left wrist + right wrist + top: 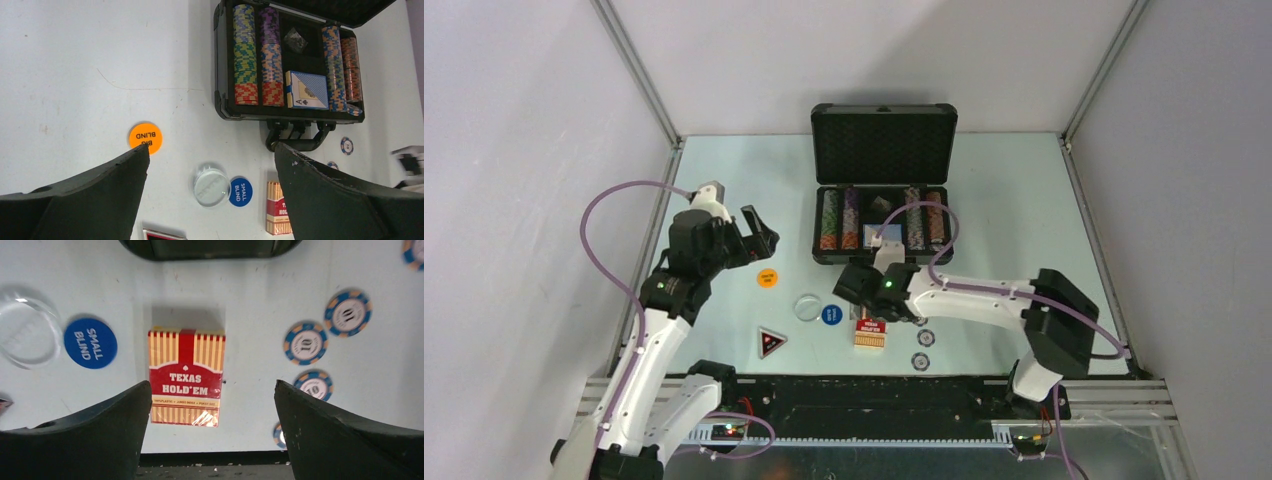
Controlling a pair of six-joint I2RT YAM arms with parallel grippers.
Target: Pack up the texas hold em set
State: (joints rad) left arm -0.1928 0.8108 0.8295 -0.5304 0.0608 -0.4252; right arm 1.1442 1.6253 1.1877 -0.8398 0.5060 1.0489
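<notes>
the briefcase (884, 140) lies open at the far middle of the table (724, 170), with rows of chips (245, 55) and a blue deck (306, 90) in its tray. the red card box (186, 377) lies flat in front of it, between the blue button (90, 343) and loose chips (305, 343). the right gripper (212, 390) hangs over the box, jaws spread, holding nothing. the left gripper (212, 155), jaws spread too and empty, is near the orange button (145, 137).

card box (185, 377) before briefcase (882, 225) | chips (305, 343) right of box

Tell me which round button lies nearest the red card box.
The blue SMALL BLIND button, just left of the red card box; the clear button lies beyond it, and the orange BIG BLIND button farther still.
</notes>
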